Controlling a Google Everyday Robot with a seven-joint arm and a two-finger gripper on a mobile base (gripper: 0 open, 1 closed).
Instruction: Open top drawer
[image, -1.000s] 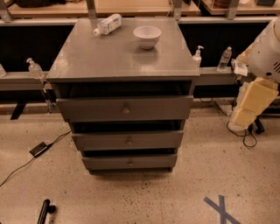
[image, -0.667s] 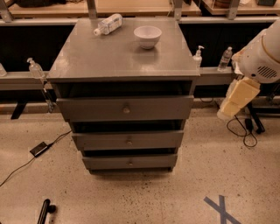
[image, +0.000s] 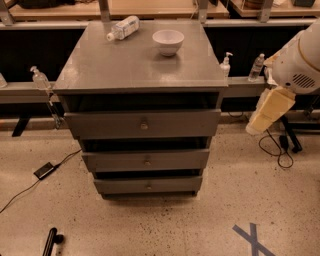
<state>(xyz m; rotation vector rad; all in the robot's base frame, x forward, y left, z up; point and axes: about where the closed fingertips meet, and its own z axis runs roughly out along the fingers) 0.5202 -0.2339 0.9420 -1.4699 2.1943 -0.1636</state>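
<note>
The top drawer (image: 142, 123) is the widest grey front of the cabinet, just under the cabinet top, with a small round knob (image: 144, 125) at its middle. A dark gap shows above it. My gripper (image: 261, 121) is the cream-coloured end of the white arm (image: 300, 60) at the right edge. It hangs to the right of the cabinet above the top drawer's height, apart from it and holding nothing that I can see.
Two narrower drawers (image: 146, 161) (image: 148, 185) sit below. On the cabinet top (image: 125, 65) stand a white bowl (image: 168, 41) and a lying plastic bottle (image: 121, 27). Small bottles (image: 226, 63) stand on side ledges. Cables (image: 277, 147) and a black device (image: 45, 170) lie on the floor.
The arm and gripper have moved left, closer to the cabinet's right side. The drawers, bowl and bottle have not moved.
</note>
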